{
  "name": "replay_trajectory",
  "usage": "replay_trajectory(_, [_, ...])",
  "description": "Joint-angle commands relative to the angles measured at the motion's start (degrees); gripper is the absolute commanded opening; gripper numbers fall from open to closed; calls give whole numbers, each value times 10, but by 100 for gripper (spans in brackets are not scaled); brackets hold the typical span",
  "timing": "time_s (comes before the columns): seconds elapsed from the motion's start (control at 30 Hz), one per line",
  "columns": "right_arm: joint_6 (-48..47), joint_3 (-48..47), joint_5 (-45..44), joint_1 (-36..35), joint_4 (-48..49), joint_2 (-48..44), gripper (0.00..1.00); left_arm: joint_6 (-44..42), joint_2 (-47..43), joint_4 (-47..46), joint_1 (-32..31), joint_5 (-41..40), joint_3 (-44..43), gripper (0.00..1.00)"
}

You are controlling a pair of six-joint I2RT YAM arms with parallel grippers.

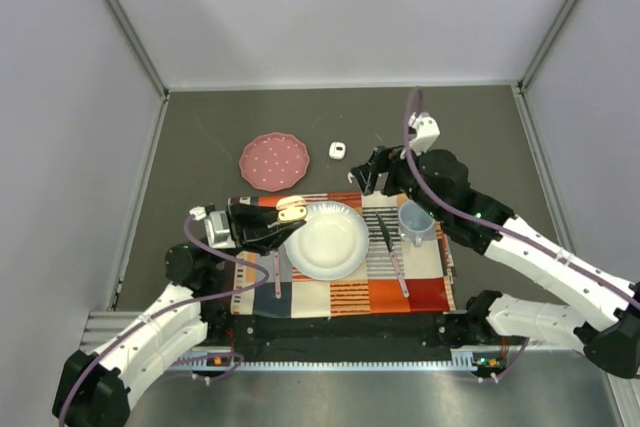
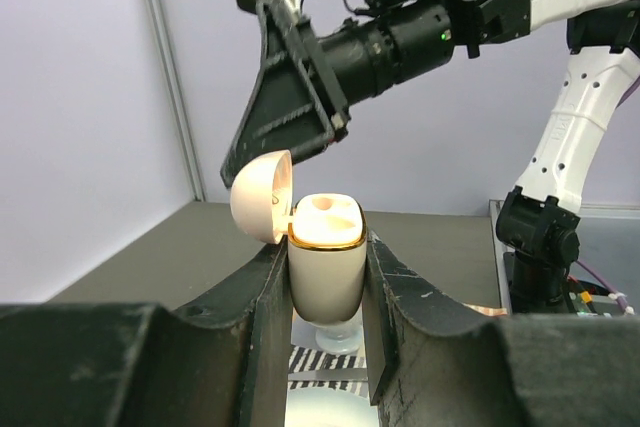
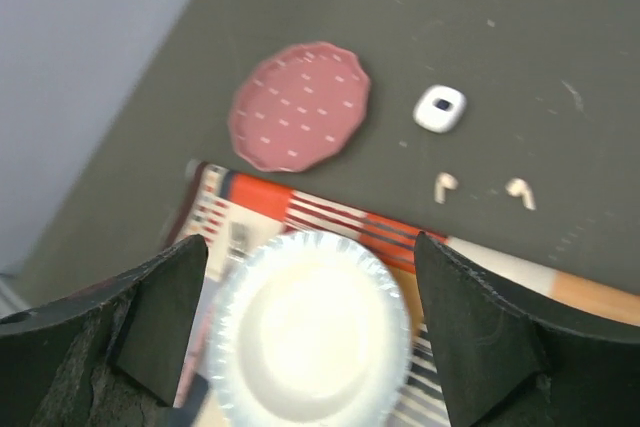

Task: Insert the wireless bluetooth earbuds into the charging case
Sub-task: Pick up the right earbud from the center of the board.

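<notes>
I'm working over the dark table (image 1: 200,127), by the striped mat (image 1: 420,292) and white plate (image 1: 327,239). My left gripper (image 2: 325,247) is pinching the peach charging case (image 2: 325,277), lid open. My right gripper (image 3: 310,242) is hanging spread and empty. Two peach earbuds (image 3: 445,185) are lying on the table just past the mat. I'm judging pickup is next: reaching forward and closing on one bud.

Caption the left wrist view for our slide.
Left gripper clamps an open peach-pink egg-shaped charging case, lid flipped back.
</notes>
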State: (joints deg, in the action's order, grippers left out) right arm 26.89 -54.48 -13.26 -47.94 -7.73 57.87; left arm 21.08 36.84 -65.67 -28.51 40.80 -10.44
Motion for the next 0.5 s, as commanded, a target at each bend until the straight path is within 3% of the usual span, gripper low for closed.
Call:
replay_trajectory(0.0, [-134,-25,-13,11,-51,22,83,-22,-21,21,-1,-12,-33,0])
replay_trajectory(0.13, [-220,-27,-17,36,-68,49,78,-33,-38,55,-1,-14,-43,0])
replay_trajectory(0.2, [-228,-41,36,73,-86,73,78,-33,-42,58,-1,-19,-42,0])
replay_trajectory(0.47, [-258,-121,65,134,-135,210,65,-46,-68,85,-1,-25,-45,0])
